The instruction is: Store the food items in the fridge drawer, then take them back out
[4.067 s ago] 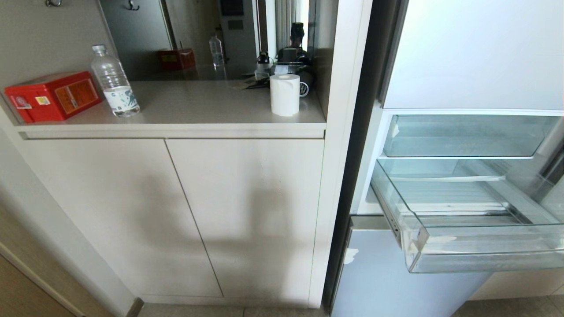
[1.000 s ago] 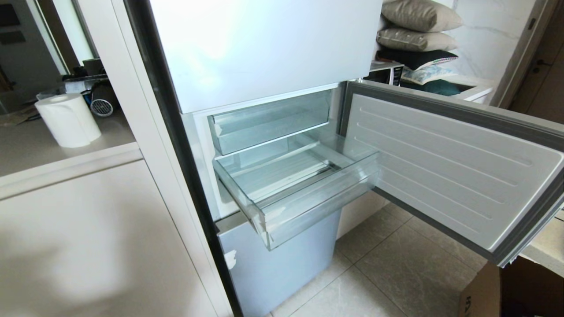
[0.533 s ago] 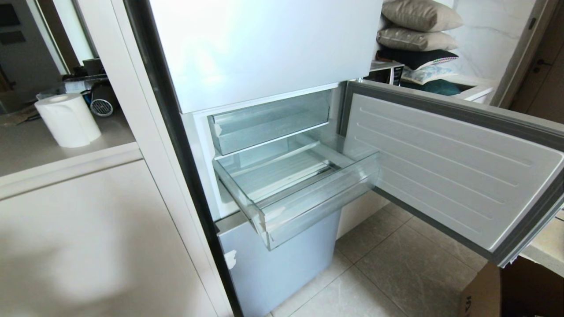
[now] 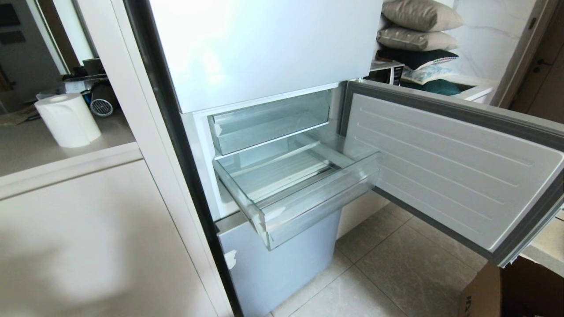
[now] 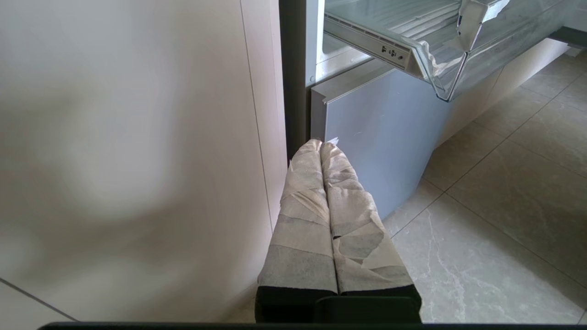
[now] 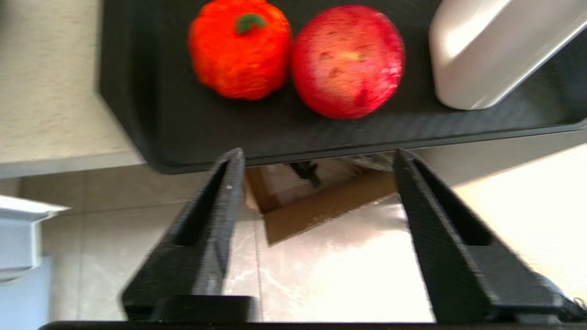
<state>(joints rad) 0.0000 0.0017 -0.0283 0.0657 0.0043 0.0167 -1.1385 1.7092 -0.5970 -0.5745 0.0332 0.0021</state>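
Note:
The fridge drawer (image 4: 308, 207) is pulled out below the upper fridge door, clear and empty, and its taped front corner (image 5: 451, 68) shows in the left wrist view. The two food items lie side by side on a black tray (image 6: 183, 133): an orange-red fruit (image 6: 239, 48) with a green stem and a glossy red fruit (image 6: 347, 59). My right gripper (image 6: 318, 156) is open with nothing between its fingers. Its tips are at the tray's near edge, short of the fruits. My left gripper (image 5: 321, 144) is shut and empty, low beside the fridge's bottom front. Neither arm shows in the head view.
A second clear drawer (image 4: 269, 127) sits closed above the open one. The open fridge door (image 4: 449, 171) swings out to the right. A cardboard box (image 4: 506, 290) stands on the tiled floor under the tray. A grey rounded object (image 6: 486, 50) shares the tray. A paper roll (image 4: 68, 119) stands on the counter.
Since the oldest frame the whole head view has swung from the cabinet front to the fridge. Over the last second nothing in it has moved.

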